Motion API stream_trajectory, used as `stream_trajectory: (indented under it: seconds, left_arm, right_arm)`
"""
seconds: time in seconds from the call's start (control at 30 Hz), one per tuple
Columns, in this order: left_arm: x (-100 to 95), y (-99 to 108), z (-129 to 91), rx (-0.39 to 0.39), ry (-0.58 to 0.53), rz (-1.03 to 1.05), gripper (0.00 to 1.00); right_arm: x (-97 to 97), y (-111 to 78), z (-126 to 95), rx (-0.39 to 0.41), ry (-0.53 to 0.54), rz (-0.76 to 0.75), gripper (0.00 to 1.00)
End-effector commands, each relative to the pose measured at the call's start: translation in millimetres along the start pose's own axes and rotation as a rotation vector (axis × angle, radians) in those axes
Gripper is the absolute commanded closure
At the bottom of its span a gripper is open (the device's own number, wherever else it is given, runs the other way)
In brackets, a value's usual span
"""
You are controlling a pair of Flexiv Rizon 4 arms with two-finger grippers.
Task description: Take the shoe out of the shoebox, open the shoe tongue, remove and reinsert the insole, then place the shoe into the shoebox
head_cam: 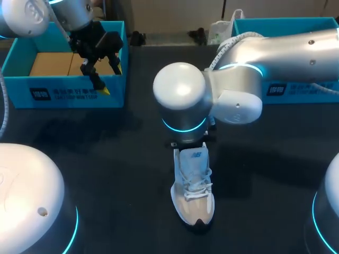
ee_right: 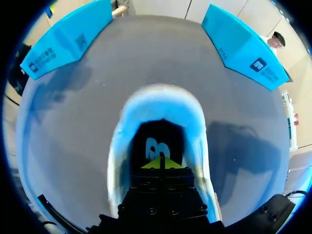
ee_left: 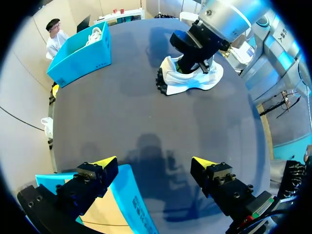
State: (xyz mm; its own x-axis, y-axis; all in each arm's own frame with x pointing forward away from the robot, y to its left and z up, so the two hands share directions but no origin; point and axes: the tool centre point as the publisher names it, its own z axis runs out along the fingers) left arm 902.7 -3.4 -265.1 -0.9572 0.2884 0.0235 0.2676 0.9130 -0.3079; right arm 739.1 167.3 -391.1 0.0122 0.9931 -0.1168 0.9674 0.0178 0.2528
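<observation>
Standing upright on the dark table (head_cam: 106,159), the white shoe (head_cam: 193,196) has its toe toward the robot and its heel away. The right gripper (ee_right: 161,163) hangs straight over the shoe's opening at the heel end, its yellow tips pressed together down inside, just above the dark insole (ee_right: 146,136); whether they pinch anything cannot be told. Well away from the shoe, to its left and beyond its heel, the left gripper (head_cam: 108,79) hovers over the near wall of a blue shoebox (head_cam: 69,95) with its fingers spread wide and nothing between them. A second blue box (head_cam: 296,87) sits beyond the shoe on the right.
</observation>
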Motion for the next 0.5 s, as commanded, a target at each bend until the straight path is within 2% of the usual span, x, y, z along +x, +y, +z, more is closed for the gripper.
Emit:
stream_trajectory:
  seconds: [0.03, 0.33, 0.5]
  left_arm:
    - [0.8, 0, 0, -0.002, -0.001, 0.000, 0.00]
    - [0.8, 0, 0, -0.002, -0.001, 0.000, 0.00]
    - [0.8, 0, 0, -0.002, -0.001, 0.000, 0.00]
  right_arm:
    - [-1.9, -3.2, -10, -0.018, 0.013, 0.019, 1.00]
    - [3.0, -6.9, 16, 0.048, 0.084, 0.024, 1.00]
    - [6.7, -9.6, 9, 0.051, 0.093, 0.025, 1.00]
